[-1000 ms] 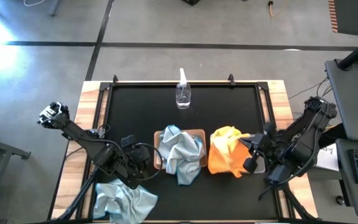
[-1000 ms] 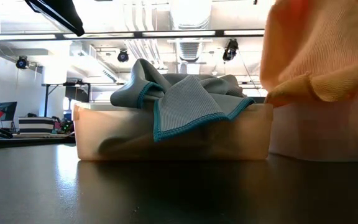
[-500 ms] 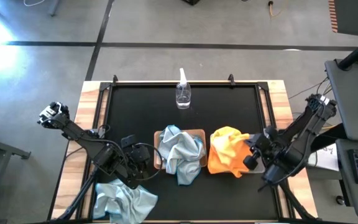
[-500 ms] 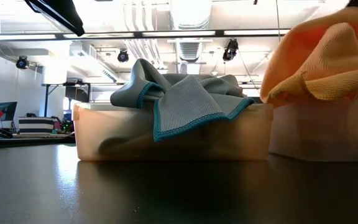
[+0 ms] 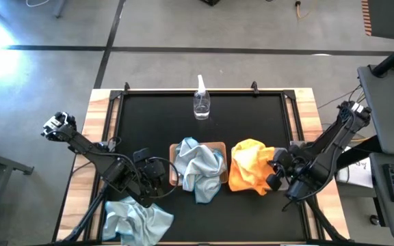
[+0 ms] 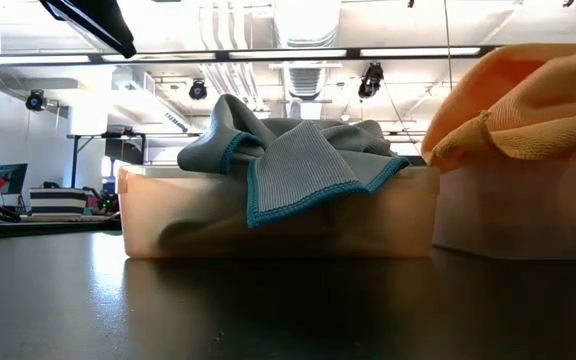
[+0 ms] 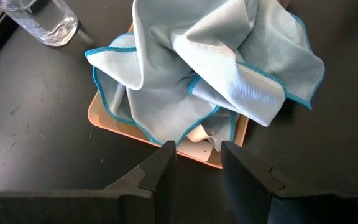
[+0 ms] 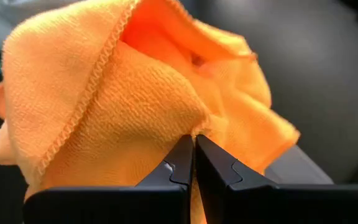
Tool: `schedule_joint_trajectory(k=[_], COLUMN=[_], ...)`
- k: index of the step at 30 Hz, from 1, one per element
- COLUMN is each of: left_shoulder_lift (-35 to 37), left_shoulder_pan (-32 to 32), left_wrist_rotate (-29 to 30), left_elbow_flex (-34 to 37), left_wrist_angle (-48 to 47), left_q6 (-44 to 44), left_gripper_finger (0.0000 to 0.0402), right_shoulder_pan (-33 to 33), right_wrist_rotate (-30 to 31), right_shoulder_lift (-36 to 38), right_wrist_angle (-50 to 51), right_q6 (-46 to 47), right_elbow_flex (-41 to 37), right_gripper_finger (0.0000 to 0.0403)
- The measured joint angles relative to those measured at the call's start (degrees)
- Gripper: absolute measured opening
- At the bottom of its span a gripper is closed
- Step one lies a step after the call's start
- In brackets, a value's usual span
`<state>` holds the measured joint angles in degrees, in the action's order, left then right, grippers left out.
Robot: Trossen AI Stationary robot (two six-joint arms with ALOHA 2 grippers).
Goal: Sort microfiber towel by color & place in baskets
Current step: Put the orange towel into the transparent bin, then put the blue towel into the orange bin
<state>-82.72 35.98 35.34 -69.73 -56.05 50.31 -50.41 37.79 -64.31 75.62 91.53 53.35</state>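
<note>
You are looking at a black tabletop (image 5: 149, 123) framed in pale wood, standing on a grey concrete floor (image 5: 183, 34) crossed by dark lines. A clear spray bottle (image 5: 201, 102) is standing near the middle of the far edge. Toward the near edge, the tan-brown basket (image 6: 268, 225) is sitting at the centre, heaped with pale blue-grey towels (image 5: 200, 167) whose teal-stitched hems are spilling over its rim. Just beside it, toward the right edge, the translucent grey basket (image 6: 508, 215) is holding a mound of orange towels (image 5: 250, 167) that is rising above its wall. Another pale blue-grey towel (image 5: 137, 220) is lying crumpled at the near left corner, overhanging the near edge. Your right hand (image 5: 274, 176) is sitting at the right side of the orange mound; its wrist camera is showing the two fingers pressed together with the tips at a fold of orange cloth (image 8: 135, 93), though you cannot tell whether any cloth is actually pinched between them. Your left hand (image 5: 157, 176) is waiting just left of the tan-brown basket with its fingers spread apart and nothing between them. Beyond the tabletop, the low camera is showing a workshop with strip lights, ceiling ducts (image 6: 303, 35) and another desk (image 6: 38, 205) far off.
</note>
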Motion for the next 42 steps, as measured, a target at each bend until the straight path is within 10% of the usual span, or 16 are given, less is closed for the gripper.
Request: schedule_joint_trajectory(k=[12,31,42], left_shoulder_lift=[0.0,0.0,0.0], left_shoulder_pan=[0.01,-0.01,0.0], left_wrist_rotate=[-0.01,-0.01,-0.01], left_elbow_flex=[0.0,0.0,0.0], left_wrist_angle=[0.11,0.13,0.13], left_q6=[0.38,0.38,0.33], left_gripper_finger=[0.0113,0.0113,0.0113], right_shoulder_pan=[0.02,0.04,0.05], right_wrist_rotate=[-0.92,-2.06,10.51], right_shoulder_lift=[-2.58,-2.61,-2.74], right_wrist_angle=[-1.85,-2.73,-3.21], right_q6=[3.02,-0.89,-11.66], right_elbow_flex=[0.35,10.65,18.74], right_gripper_finger=[0.0015,0.0134,0.0114])
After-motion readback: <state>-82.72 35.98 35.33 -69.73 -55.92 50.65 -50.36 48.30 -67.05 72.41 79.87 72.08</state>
